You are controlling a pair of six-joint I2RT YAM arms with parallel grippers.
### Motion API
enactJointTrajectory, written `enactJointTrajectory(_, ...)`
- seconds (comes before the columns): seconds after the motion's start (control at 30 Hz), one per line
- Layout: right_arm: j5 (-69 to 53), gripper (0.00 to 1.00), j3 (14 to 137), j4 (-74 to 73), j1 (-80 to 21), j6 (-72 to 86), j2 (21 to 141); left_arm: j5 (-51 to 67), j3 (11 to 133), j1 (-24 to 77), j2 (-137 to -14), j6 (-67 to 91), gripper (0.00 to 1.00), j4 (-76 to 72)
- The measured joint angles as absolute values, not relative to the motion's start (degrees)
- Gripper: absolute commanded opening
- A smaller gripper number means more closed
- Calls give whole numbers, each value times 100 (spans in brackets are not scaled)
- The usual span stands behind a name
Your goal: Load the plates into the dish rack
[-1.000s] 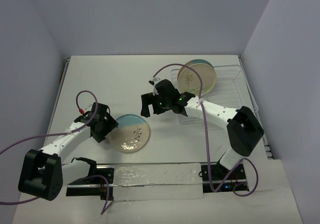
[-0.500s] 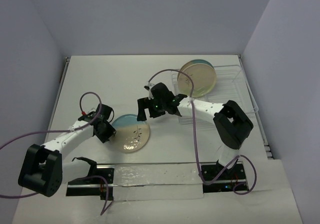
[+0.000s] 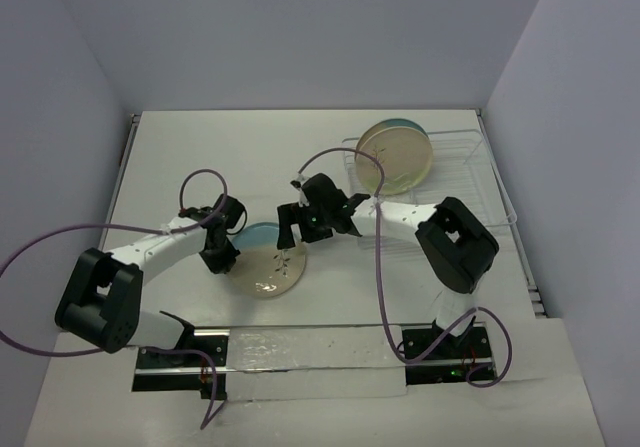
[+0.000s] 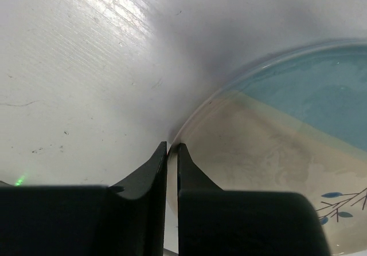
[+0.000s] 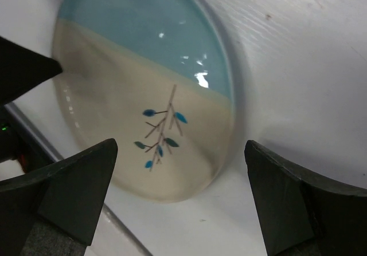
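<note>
arms: two; bases at the bottom of the top view, left arm [image 3: 150,252] stretched toward frame centre, right arm [image 3: 455,242] bent back leftward from the lower right.
left pincer [image 4: 174,147]: one; clenched to a thin slit on the left rim of the flat plate [image 3: 268,272], one finger over the bare surface [image 3: 200,157], the other over the glaze; rim barely visible inside the slit.
plates: three in all, one flat, two racked.
flat plate: one; lying on the surface just below the centre of the top view, light blue on the upper-left part, cream on the rest, dark sprig with small blue leaves; upper edge covered by the right pincer [image 5: 180,143] in the top view, right side cut off in the left wrist view.
right pincer: one; released, fingers spread wide, held over the flat plate and clear of it.
dark wedge [image 5: 23,67]: one; at the left edge of the right wrist view, over the plate's rim; too cut off to name.
surface: one; white, faintly grained.
dish rack [image 3: 470,162]: one; upper right of the top view, thin pale wire on a clear tray; dividers too fine to count, near edge partly behind the right arm.
racked plates: two; upright on edge at the rack's left end; front plate [image 3: 397,159] cream with a faint sprig; back plate [image 3: 402,122] only a light-blue sliver of rim above the front plate, rest hidden.
</note>
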State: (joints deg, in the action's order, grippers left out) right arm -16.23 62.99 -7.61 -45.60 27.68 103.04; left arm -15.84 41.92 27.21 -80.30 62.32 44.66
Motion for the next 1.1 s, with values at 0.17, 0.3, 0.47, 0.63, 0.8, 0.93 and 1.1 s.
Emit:
enactJointTrajectory(0.17,-1365,100,6145,-837,-4506,2841,10396,-1658,4314,2772,-8171,6210,0,4579)
enactJointTrajectory(0.3,-1423,99,6178,-773,-4469,2921,10487,-1668,4327,2777,-8182,6189,0,4591)
enactJointTrajectory(0.47,-1682,98,6304,-574,-4460,2956,10657,-1641,4322,2777,-8182,6101,0,4570)
enactJointTrajectory(0.63,-2132,84,6388,-484,-4458,2938,10801,-1623,4320,2777,-8180,6024,0,4553)
enactJointTrajectory(0.8,-2433,62,6404,-449,-4322,2866,10898,-1625,4274,2777,-8121,5989,0,4515)
enactJointTrajectory(0.93,-2727,54,6265,-332,-4200,2896,10912,-1666,4221,2777,-8066,5958,0,4507)
enactJointTrajectory(1.1,-2979,50,6226,-327,-4182,2889,10903,-1770,4175,2777,-8007,5924,0,4552)
